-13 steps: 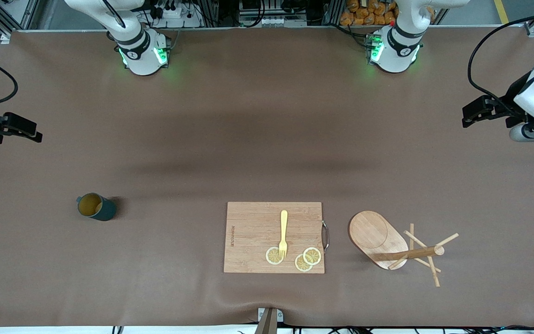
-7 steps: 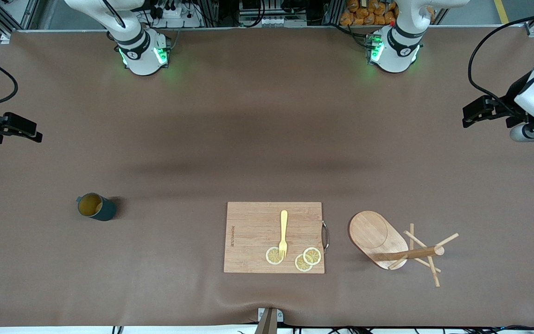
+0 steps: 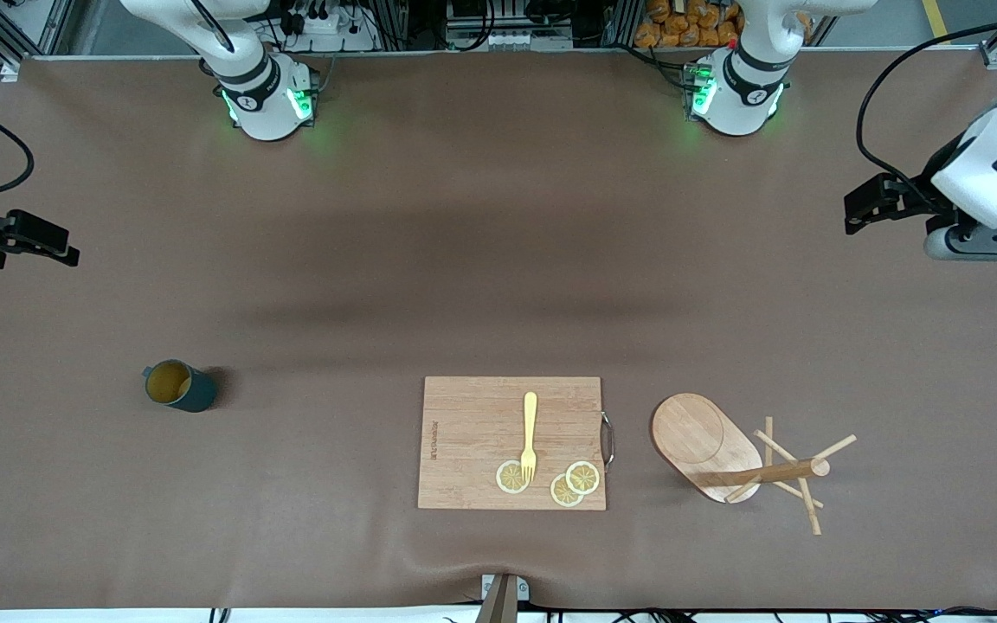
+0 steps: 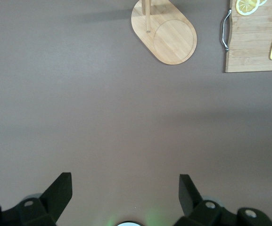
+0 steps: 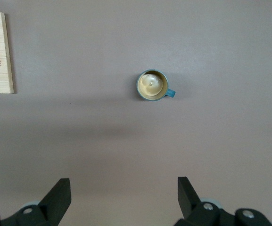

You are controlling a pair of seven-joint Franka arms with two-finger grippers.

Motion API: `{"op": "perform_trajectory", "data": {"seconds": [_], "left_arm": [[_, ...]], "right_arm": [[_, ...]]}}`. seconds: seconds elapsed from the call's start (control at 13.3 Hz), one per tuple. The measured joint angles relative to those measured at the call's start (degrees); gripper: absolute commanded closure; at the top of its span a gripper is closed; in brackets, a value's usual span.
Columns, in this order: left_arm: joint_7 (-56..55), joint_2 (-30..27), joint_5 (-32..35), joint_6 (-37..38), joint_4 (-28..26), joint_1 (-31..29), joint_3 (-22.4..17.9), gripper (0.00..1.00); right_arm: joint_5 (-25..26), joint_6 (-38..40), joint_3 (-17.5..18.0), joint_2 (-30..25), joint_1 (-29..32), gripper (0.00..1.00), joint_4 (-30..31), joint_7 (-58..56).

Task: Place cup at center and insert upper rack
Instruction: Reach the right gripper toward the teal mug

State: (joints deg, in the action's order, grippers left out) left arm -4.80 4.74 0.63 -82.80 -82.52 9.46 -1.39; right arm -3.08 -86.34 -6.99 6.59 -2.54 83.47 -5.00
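While both arms hover high | left gripper [image 4: 124,200] fingers apart | right gripper [image 5: 124,200] fingers apart | cup [image 3: 178,386] upright, nine o'clock of cutting board [image 3: 472,433] | upper rack [image 3: 736,454] standing, three o'clock of it

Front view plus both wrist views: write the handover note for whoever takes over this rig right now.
Left tool: open, empty, up over bare table at the left arm's end.
Right tool: open, empty, up over bare table at the right arm's end.
Cup: upright on the table toward the right arm's end, not at center.
Upper rack: standing on its oval base beside the cutting board, toward the left arm's end; untouched.
Cutting board carries a fork and lemon slices.
Done: nothing.
Left: move the cup to center, then insert the rack.
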Motion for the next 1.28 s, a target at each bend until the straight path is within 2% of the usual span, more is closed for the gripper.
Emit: {"op": "perform_trajectory", "data": {"seconds": [0.75, 1.28], "left_arm": [[0.00, 0.00, 0.00, 0.19, -0.08, -0.55, -0.45, 0.00], [-0.10, 0.31, -0.63, -0.51, -0.25, -2.66, -0.68, 0.00]], "right_arm": [[-0.08, 0.16, 0.56, 4.08, -1.83, 0.00, 0.19, 0.03], [-0.07, -2.90, 0.44, 11.07, -1.67, 0.00, 0.37, 0.02]]}}
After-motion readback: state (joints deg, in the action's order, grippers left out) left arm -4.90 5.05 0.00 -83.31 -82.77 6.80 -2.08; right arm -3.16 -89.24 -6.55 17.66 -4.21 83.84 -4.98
